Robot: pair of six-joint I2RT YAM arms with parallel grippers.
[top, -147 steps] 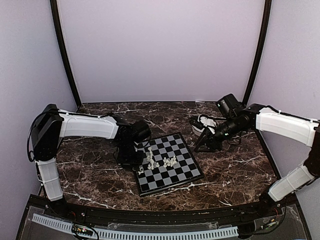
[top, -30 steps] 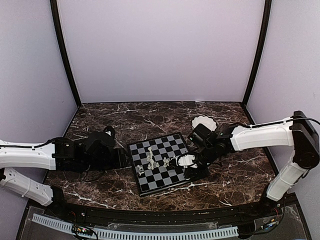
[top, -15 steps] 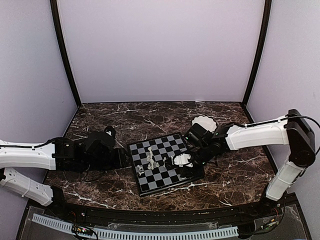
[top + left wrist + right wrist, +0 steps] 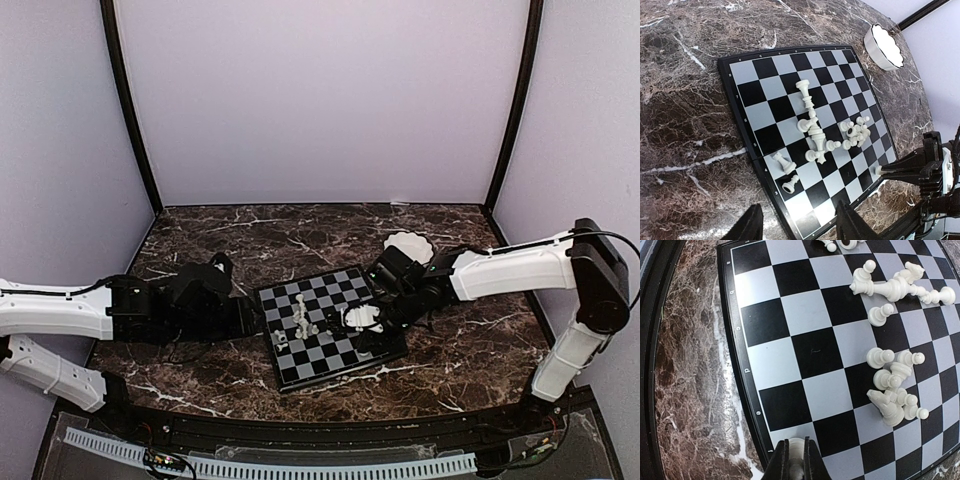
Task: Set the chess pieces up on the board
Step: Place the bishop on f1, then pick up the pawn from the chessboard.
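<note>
Right arm's stayed put over the board [image 4: 765,100] since half a second back, and the left arm hasn't budged from beside the board's left edge. Right gripper [image 4: 796,456] is pinching one piece [image 4: 796,444] right at the rim, while the left gripper [image 4: 799,210] is spread wide with nothing in it. The rest of the pieces [image 4: 815,135] are in a loose scatter mid-board, most lying on their sides, and the bowl [image 4: 884,44] sits on the table [image 4: 200,250] off the far right corner.

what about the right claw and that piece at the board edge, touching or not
Touching. The right wrist view shows the right claw shut on a white chess piece, both fingers pressed against its sides, at the rim of the board.
</note>
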